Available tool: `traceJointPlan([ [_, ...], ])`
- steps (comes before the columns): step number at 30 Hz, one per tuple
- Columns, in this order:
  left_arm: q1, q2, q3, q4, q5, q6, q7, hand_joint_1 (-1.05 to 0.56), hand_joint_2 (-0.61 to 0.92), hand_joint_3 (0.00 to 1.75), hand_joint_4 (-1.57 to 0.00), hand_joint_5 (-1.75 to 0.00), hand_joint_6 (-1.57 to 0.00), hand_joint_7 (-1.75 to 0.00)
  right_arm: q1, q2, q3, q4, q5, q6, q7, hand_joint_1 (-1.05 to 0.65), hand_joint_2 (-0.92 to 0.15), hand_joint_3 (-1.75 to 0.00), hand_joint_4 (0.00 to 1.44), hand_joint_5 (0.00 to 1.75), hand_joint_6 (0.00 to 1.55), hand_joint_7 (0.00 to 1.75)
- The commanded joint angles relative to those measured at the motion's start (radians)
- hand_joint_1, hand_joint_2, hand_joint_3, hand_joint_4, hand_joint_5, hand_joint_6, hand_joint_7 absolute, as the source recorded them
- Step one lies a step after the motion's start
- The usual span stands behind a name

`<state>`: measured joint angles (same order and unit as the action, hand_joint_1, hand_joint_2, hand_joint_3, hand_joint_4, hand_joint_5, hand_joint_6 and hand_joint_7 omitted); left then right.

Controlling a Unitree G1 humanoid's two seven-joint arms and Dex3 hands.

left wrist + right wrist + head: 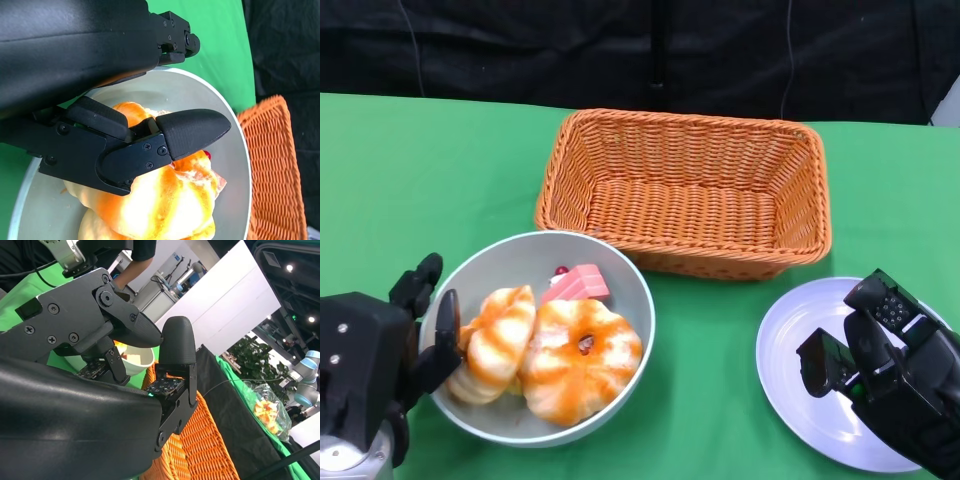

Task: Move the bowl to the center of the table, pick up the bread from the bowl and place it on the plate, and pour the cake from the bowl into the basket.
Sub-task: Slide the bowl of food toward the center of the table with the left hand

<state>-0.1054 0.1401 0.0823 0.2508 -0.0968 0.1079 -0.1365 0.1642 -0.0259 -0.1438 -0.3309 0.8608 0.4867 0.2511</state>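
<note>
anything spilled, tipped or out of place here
Nothing stands out. The bowl sits upright with both breads and the pink cake inside; the basket and plate sit flat on the green table.

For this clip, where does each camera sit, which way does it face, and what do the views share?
Head view: high on the robot, looking down at the green table; both hands show, left hand open at the bowl rim, right hand over the plate.
Right wrist view: behind the right hand, facing across the basket.
Left wrist view: behind the left hand, facing bread in the bowl.
All three show the basket and the bowl.
</note>
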Motion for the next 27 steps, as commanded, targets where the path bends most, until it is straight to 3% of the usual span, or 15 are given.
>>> traceJointPlan([
  [1, 0.019, 0.0, -0.012, 0.003, 0.008, 0.018, -0.01, -0.95, 0.92, 0.91, -0.11, -0.05, -0.05, -0.01, -0.003, 0.002, -0.011, -0.007, 0.016, 0.005, -0.002, -0.14, -0.72, -1.03, 0.79, 1.75, 0.63, 1.68],
  [4, 0.034, -0.004, -0.039, -0.043, 0.029, -0.004, -0.009, -0.91, 0.92, 0.89, -0.18, -0.08, -0.07, -0.02, -0.001, 0.002, -0.006, -0.013, 0.01, 0.002, -0.002, -0.14, -0.72, -1.03, 0.78, 1.75, 0.62, 1.68],
  [17, 0.049, 0.02, -0.131, -0.099, 0.097, -0.013, -0.042, -0.87, 0.92, 0.87, -0.07, -0.01, -0.11, -0.02, 0.0, 0.007, -0.002, -0.026, 0.005, 0.006, -0.021, -0.14, -0.72, -1.04, 0.78, 1.75, 0.63, 1.68],
  [27, 0.056, -0.007, -0.158, -0.092, 0.086, -0.06, -0.065, -0.88, 0.92, 0.82, 0.0, 0.0, -0.1, -0.01, 0.0, 0.006, -0.003, -0.021, 0.008, 0.003, -0.012, -0.15, -0.71, -1.03, 0.78, 1.75, 0.63, 1.68],
])
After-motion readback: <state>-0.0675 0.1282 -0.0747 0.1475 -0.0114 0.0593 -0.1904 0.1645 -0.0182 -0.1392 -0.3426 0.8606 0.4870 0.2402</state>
